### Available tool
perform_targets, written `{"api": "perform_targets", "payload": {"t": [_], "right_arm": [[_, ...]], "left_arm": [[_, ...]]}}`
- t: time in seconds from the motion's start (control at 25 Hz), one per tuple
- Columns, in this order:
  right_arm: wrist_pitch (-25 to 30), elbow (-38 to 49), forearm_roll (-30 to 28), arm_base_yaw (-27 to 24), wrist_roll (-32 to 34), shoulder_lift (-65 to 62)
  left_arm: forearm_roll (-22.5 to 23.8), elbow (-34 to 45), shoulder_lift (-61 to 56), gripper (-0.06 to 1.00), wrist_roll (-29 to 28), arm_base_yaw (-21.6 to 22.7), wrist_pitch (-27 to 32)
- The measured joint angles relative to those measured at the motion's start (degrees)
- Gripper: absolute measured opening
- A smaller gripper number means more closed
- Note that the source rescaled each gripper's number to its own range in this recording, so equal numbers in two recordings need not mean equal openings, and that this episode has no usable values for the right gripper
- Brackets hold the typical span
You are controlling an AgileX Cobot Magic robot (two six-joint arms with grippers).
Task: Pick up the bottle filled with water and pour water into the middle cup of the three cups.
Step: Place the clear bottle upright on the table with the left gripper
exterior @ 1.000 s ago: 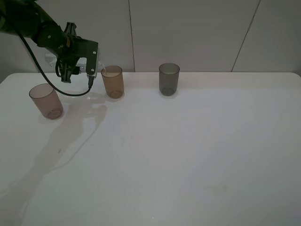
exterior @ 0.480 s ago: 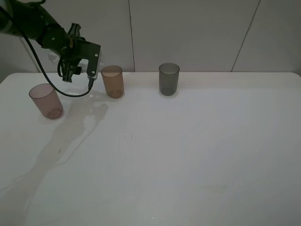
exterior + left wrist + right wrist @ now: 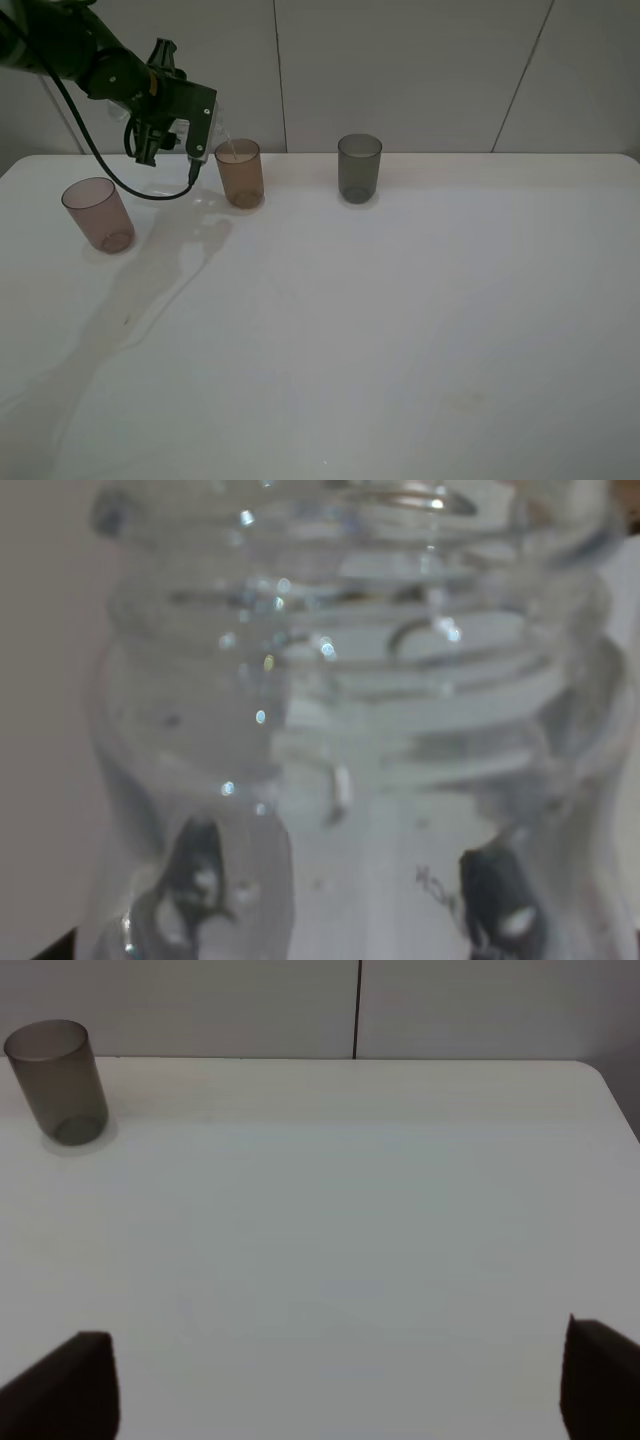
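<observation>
In the exterior high view my left gripper (image 3: 198,135) is shut on the clear bottle (image 3: 221,139) and holds it tipped, its neck just over the near-left rim of the amber-brown middle cup (image 3: 240,173). The pinkish-mauve cup (image 3: 97,214) stands to the left and the dark smoky-grey cup (image 3: 359,167) to the right. In the left wrist view the bottle's threaded neck (image 3: 330,680) fills the frame, with the dark finger pads (image 3: 195,880) pressing its sides. My right gripper (image 3: 340,1370) is open and empty above the table, with the grey cup (image 3: 57,1080) far from it.
The white table (image 3: 400,320) spreads out in front of the cups. A panelled wall (image 3: 420,70) rises just behind them. The left arm's black cable (image 3: 110,170) hangs between the pink cup and the gripper.
My left gripper has risen slightly and swung the bottle's neck back over the amber cup's rim. The cups and the right gripper have not moved.
</observation>
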Motion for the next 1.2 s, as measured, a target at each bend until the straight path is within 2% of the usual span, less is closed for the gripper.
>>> {"api": "perform_targets", "payload": {"t": [0.68, 1.2], "right_arm": [[0.00, 0.00, 0.00, 0.00, 0.00, 0.00], [0.00, 0.00, 0.00, 0.00, 0.00, 0.00]], "left_arm": [[1.12, 0.00, 0.00, 0.02, 7.69, 0.00, -0.68], [1.11, 0.00, 0.00, 0.02, 10.19, 0.00, -2.63]]}}
